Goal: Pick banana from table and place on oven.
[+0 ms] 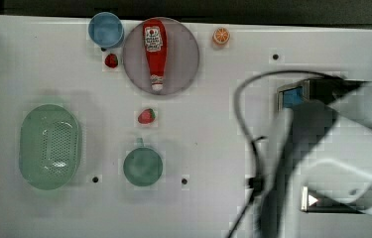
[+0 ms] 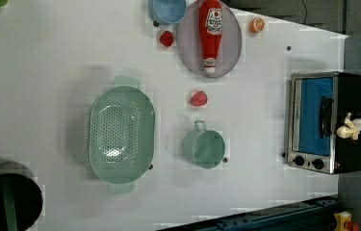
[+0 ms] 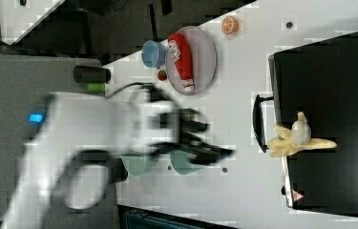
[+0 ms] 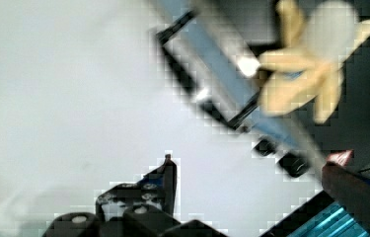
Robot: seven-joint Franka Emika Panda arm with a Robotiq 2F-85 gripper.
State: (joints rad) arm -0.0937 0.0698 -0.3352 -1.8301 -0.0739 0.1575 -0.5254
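The pale-yellow banana (image 2: pixel 351 127) with splayed peel flaps lies on the oven's black top (image 3: pixel 334 71), near the front edge above the door handle. The right view shows the banana (image 3: pixel 296 138) there, and in the wrist view the banana (image 4: pixel 311 64) lies beside the blue glass door (image 4: pixel 222 64). My gripper (image 3: pixel 217 140) hovers high above the oven's front edge, open and holding nothing. Two black fingers show in the wrist view. In the top view my arm (image 1: pixel 322 148) covers most of the oven (image 1: pixel 292 96).
A green cup (image 2: pixel 204 148), a green colander (image 2: pixel 120 134) and a strawberry (image 2: pixel 198 98) stand mid-table. A plate with a ketchup bottle (image 2: pixel 210 33), a blue cup (image 2: pixel 167 9), another strawberry (image 2: pixel 166 38) and an orange slice (image 2: pixel 257 25) lie along the far edge. A black pot (image 2: pixel 7 199) stands in a corner.
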